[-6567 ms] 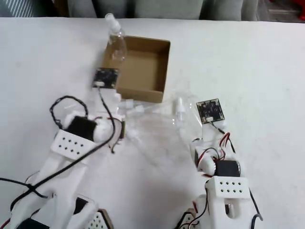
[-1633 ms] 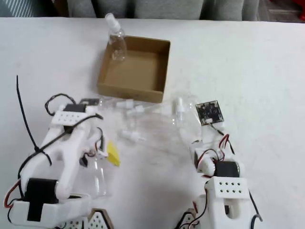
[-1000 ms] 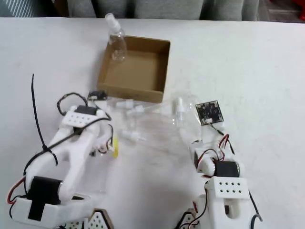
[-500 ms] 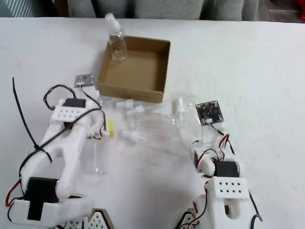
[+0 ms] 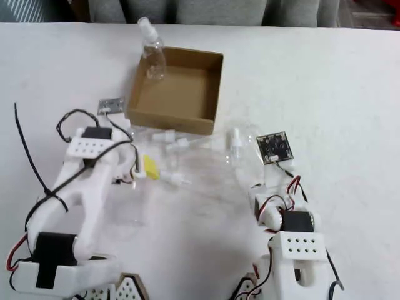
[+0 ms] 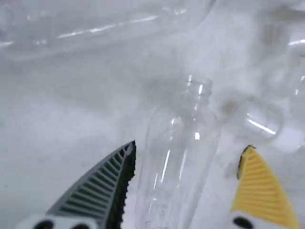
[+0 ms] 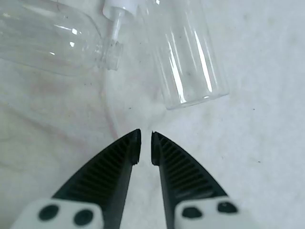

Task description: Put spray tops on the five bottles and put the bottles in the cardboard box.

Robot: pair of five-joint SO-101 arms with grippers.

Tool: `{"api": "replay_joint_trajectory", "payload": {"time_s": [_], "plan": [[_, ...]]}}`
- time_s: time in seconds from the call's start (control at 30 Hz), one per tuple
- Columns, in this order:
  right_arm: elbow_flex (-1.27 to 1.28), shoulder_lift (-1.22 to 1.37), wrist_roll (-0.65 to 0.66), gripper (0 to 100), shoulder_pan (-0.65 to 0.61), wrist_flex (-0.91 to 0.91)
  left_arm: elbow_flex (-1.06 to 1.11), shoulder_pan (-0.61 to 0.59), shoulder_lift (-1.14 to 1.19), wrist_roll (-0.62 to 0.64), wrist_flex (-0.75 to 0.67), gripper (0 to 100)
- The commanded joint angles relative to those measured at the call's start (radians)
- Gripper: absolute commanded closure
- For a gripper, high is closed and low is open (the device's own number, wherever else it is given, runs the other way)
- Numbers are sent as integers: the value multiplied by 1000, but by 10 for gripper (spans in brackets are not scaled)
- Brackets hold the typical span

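The left gripper stands with its grey and yellow fingers spread wide, and a clear bottle lies on the table between them, touching neither as far as I can see. Its open neck points away from the gripper and carries no spray top. Just past that neck lie more clear bottles, too blurred to tell apart. Off to the yellow finger's side a loose spray top lies on the table, with another a little beyond it, close to the near wall of the box. A capped bottle leans over the box's far corner, well beyond this gripper. The right gripper has its black fingers pressed almost together, with nothing between them. Just ahead of its tips a second bottle lies with its base towards the gripper, and beside that a third bottle lies on its side with a white spray tube at its neck.
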Motion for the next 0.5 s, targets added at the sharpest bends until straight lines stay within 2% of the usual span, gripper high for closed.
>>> {"api": "replay_joint_trajectory", "payload": {"time_s": [0.0, 0.33, 0.47], "plan": [[-6, -12, 9, 981, 4, -15, -138, -7, -8, 3, 127, 669], [-6, -12, 9, 981, 4, -15, -195, -5, -4, -74, 176, 669], [-6, -12, 9, 981, 4, -15, -155, 21, -4, -183, 173, 669]]}}
